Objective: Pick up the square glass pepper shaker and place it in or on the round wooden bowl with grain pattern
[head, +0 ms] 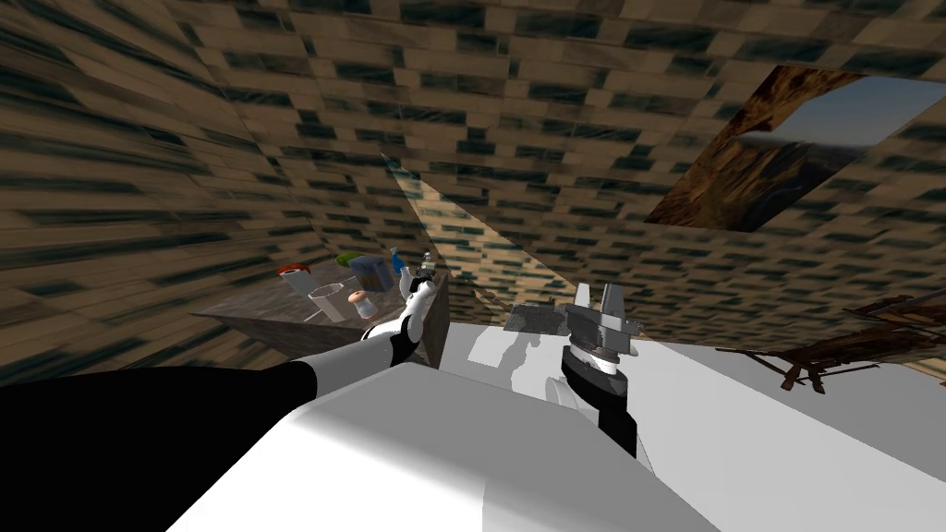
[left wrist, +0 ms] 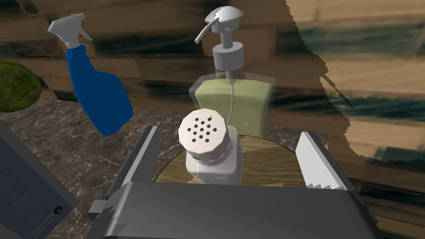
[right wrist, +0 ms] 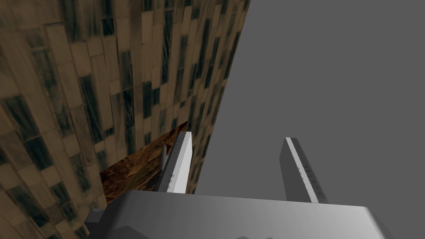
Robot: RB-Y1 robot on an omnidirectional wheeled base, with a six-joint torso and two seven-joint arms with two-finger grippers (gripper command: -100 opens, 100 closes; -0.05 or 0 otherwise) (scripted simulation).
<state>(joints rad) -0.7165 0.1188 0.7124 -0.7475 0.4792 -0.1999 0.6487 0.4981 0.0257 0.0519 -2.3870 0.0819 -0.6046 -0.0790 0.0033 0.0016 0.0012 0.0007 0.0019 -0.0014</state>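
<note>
Dark marbled counter [left wrist: 62, 153], pepper shaker [left wrist: 209, 153] on wooden bowl [left wrist: 272, 162], untouched between spread fingers of released left end effector [left wrist: 228, 132]

On the table [left wrist: 62, 141]: one pepper shaker [left wrist: 207, 149], one wooden bowl [left wrist: 269, 159], one pump bottle [left wrist: 232, 95], one blue spray bottle [left wrist: 97, 97], one green round thing [left wrist: 16, 87], one dark flat box [left wrist: 25, 186]. Left of centre in the head view, also one red-topped item [head: 293, 271] and one white cup [head: 326, 300]. One picture frame [head: 785, 148], upper right. One left gripper [left wrist: 229, 132], one right gripper [right wrist: 237, 137], two fingers each.
</note>
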